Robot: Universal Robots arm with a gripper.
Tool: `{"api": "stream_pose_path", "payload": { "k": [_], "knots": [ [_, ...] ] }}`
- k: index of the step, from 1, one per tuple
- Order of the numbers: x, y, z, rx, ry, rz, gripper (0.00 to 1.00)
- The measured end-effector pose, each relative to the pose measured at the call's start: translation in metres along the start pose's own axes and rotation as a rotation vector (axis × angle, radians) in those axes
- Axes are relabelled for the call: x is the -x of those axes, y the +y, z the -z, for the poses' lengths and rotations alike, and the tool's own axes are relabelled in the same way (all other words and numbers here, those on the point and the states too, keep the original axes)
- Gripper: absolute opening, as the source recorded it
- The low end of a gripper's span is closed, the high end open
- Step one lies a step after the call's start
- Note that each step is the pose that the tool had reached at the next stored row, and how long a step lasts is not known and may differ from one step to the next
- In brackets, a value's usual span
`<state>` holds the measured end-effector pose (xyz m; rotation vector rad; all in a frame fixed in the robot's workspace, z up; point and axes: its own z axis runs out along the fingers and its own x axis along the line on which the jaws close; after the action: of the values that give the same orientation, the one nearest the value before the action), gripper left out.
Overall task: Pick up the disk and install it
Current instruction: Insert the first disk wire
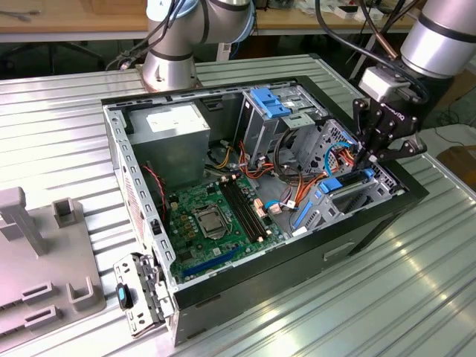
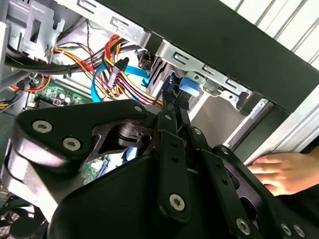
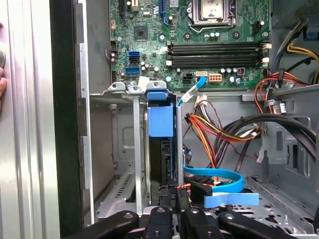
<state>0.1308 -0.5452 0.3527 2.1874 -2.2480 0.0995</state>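
The gripper [image 1: 370,160] hangs at the exterior view's right, over the far corner of the open computer case [image 1: 245,290]. Its fingers are drawn narrow, pinched on the edge of the disk [image 1: 346,181]. The disk sits in the drive cage [image 1: 361,202] just inside the case's black rim, which leaves very little room on that side. Toward the case's middle the space is wider, but it is crossed by loose cables [image 3: 214,129] and a blue data cable [image 3: 219,180] that curls close beside the fingers.

In the first wrist view the disk [image 3: 160,119] stands on edge in a tight slot, with a metal cage wall [image 3: 134,149] just beside one face. Its blue end tab points toward the motherboard [image 3: 199,45], and its long axis runs from the gripper [image 3: 175,191] straight toward that board. In the exterior view the blue carrier lies as a slanted bar, rising toward the exterior view's right.

Much is hidden. The black linkages cover most of the second wrist view, where a blue tab of the disk [image 2: 188,85] peeks past the fingertips [image 2: 172,99]. How deep the disk sits in the slot cannot be told. A person's hand [image 2: 279,169] rests outside the case wall, partly cut off at the frame edge. The ribbed table [image 1: 372,297] lies open around the case, and the power-supply box [image 1: 175,130] sits well apart at the opposite end.
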Motion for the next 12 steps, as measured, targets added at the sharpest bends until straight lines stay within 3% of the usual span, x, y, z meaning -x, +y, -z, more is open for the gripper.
{"api": "stream_pose_path", "payload": {
  "k": [3, 8, 12],
  "knots": [
    [-0.0007, 0.0014, -0.0003, -0.0092, -0.0006, 0.0, 0.16],
    [-0.0013, 0.0039, -0.0026, -0.0115, -0.0022, 0.024, 0.16],
    [-0.0016, 0.0056, -0.003, -0.0209, -0.0021, 0.023, 0.16]
  ]
}}
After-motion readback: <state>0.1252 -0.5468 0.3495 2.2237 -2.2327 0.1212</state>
